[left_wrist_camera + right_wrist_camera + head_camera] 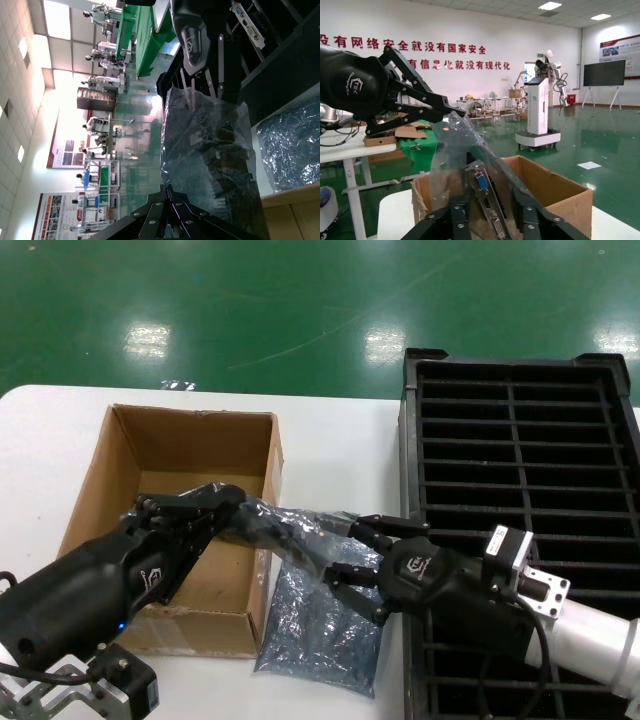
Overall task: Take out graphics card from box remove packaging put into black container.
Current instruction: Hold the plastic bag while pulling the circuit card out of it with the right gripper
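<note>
At the table's (pixel 330 440) left stands the box (pixel 170 530), open and, as far as we see, holding nothing loose. Our left gripper (pixel 232 502) reaches over the box, its fingers clenched on one end of the bag (pixel 290 530), which hangs stretched between both grippers above the gap between box and container. We are peeling the wrapper off, so we judge the step goes best if the left holds only plastic at the closed end and draws back across the box, while the right stays fixed, so the film slides along the card rather than crumpling around it; a slow, straight pull should spare the bracket from snagging. In the right wrist view the card (pixel 485 192) stands inside the clear film, its bracket with a blue port nearest the camera, rising from between the right gripper's fingers. That right gripper (pixel 352 558) sits at the middle of the container's left edge, opening, its fingers apart around the card's end. A second bag (pixel 320 615) lies flat on the table below them, touching the box's right wall. The black container (pixel 412 440) fills the table's right side, and the slots we see hold no card.
</note>
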{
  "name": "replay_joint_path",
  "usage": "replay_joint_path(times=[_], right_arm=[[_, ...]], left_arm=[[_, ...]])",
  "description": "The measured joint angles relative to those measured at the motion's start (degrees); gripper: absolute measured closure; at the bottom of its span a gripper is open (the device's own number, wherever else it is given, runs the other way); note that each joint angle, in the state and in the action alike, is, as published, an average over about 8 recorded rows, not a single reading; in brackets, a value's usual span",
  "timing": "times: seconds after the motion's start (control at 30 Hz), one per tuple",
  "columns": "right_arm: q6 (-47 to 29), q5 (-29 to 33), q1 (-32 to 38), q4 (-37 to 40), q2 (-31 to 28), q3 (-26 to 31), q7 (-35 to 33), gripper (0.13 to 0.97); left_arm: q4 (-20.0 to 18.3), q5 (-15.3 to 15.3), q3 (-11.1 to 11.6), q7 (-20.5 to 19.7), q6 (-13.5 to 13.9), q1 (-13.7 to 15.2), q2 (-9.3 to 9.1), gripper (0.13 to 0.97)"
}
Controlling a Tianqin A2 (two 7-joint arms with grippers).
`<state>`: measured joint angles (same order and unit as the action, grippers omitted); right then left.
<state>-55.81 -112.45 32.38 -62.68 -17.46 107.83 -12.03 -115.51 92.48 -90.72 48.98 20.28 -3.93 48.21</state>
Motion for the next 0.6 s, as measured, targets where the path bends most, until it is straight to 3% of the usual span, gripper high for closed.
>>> replay_joint_path(times=[0.17, 0.5, 0.6], right_arm=[[-0.02, 0.22, 0.18, 0.45, 0.81, 0.0, -0.12, 0.742], [0.33, 0.61, 1.17, 2.25, 3.11, 0.09, -0.32, 0.726], [0.45, 0.8, 1.34, 2.55, 3.6, 0.19, -0.33, 0.758]], left_arm=[[0.0, 0.0, 0.0, 0.0, 0.0, 0.0, 0.0, 0.958], [0.0, 0.0, 0.0, 0.0, 0.0, 0.0, 0.0, 0.958], [0.0, 0.0, 0.0, 0.0, 0.0, 0.0, 0.0, 0.958]])
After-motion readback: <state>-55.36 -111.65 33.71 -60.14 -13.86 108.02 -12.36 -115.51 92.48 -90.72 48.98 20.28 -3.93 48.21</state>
